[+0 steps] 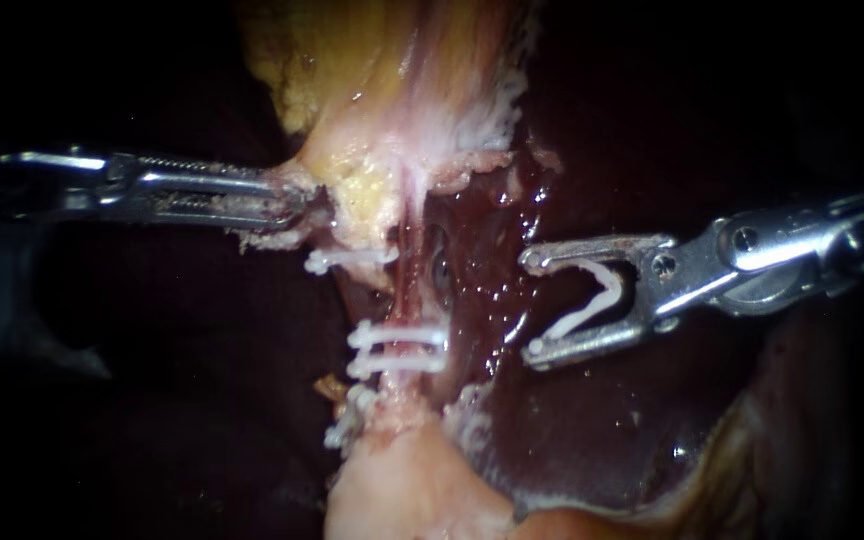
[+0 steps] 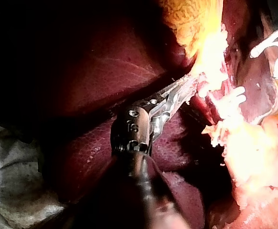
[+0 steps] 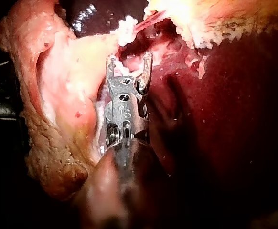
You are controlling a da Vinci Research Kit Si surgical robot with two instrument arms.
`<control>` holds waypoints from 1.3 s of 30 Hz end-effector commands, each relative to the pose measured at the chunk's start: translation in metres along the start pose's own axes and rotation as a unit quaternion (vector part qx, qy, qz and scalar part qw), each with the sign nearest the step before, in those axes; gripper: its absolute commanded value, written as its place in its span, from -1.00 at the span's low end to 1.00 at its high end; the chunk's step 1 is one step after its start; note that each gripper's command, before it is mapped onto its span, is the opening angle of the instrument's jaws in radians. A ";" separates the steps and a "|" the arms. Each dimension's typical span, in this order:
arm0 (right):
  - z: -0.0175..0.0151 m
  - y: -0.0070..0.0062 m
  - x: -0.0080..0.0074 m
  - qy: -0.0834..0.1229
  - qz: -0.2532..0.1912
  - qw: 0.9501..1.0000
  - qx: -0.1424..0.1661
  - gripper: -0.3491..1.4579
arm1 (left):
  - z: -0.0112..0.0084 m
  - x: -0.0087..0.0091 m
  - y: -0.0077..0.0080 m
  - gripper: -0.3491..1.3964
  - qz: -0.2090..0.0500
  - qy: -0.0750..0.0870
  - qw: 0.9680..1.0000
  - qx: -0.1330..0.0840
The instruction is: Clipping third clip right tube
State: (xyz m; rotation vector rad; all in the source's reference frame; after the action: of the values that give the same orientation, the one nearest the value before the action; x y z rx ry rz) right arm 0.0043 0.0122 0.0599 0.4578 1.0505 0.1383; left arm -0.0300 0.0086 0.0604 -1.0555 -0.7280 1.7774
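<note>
Steel on the far left: my left instrument (image 1: 297, 205) reaches in level, its jaws clamped flat on the frayed edge of the pale yellow tissue (image 1: 377, 120) that hangs down from above, with the fringe pinched from both sides. The left wrist view agrees, showing both jaws together and buried in that bright tissue. Just right of the jaws and a little lower, a white upper clip (image 1: 350, 259) sits across the tissue's lower edge. Below it a thin pink tube (image 1: 408, 290) runs straight down the middle, and two white clips cross it one above the other, close together: the first clip (image 1: 397, 335) and the second clip (image 1: 397, 363). Lower and slightly left, a fourth white clip (image 1: 345, 425) lies tilted where the tube meets a pale lump of tissue (image 1: 402, 490). I cannot tell from here whether this counts as the right tube. To its right, the wet, dark red liver (image 1: 592, 440) fills the background. Out over it comes my right instrument (image 1: 530, 305), with its jaws spread wide towards the tube and a bent, open white clip (image 1: 597, 300) seated between them, one leg against each jaw. The tips are near the tube but apart from it, level with the bare stretch above the two placed clips.
</note>
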 end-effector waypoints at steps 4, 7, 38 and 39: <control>0.0000 0.0000 0.0000 0.000 0.000 1.000 0.000 -0.07 | -0.0013 0.0009 0.0005 -1.00 -0.003 0.000 1.000 0.000; 0.0000 0.0000 0.0000 0.000 0.000 1.000 0.000 -0.07 | -0.0028 0.0021 0.0014 -1.00 -0.007 0.001 1.000 0.004; 0.0021 -0.0006 0.0018 0.005 0.043 0.999 0.008 -0.07 | -0.0133 0.0085 0.0073 -1.00 0.014 0.065 0.998 0.007; 0.0024 -0.0006 0.0020 0.006 0.049 0.999 0.009 -0.07 | -0.0133 0.0085 0.0073 -1.00 0.014 0.065 0.998 0.007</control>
State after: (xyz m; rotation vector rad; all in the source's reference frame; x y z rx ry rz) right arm 0.0079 0.0115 0.0590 0.5366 1.0401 0.2341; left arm -0.0230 0.0138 0.0455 -1.1660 -0.6224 1.7158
